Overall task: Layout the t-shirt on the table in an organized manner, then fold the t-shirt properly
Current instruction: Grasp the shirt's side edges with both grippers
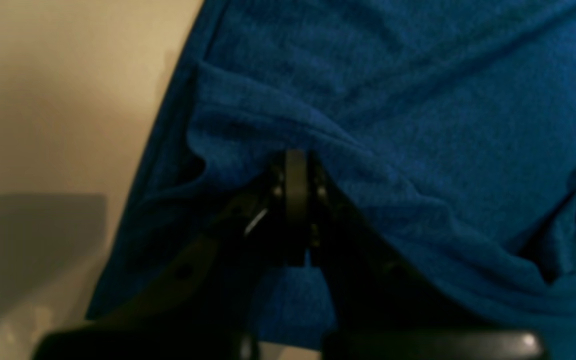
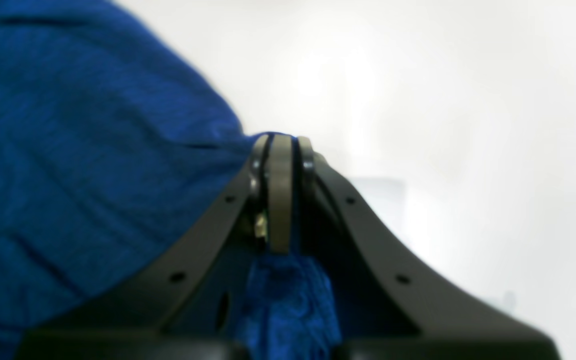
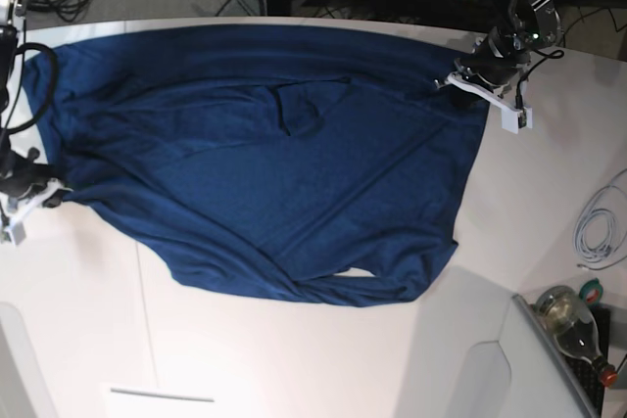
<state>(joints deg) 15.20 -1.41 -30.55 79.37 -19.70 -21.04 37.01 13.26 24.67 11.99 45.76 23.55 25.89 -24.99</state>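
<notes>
We see the dark navy-blue short-sleeved t-shirt of thin soft fabric [image 3: 265, 163] spread across the far half of the large smooth white table [image 3: 294, 359], its upper edge running close to the curved far rim. It is opened out wide but not flat: creases cross the middle, and the near edge is bunched and partly rolled under. We judge the laying-out stage well under way but unfinished, with no fold begun.

The left gripper [image 1: 295, 165] is pinched tight on a ridge of cloth at one far corner; in the base view it sits at the right end of the shirt. The right gripper [image 2: 280, 150] is clamped on the opposite edge, blue fabric bunched between its jaws.

What remains, in our view, is pulling the cloth taut, smoothing the near hem, then folding.
</notes>
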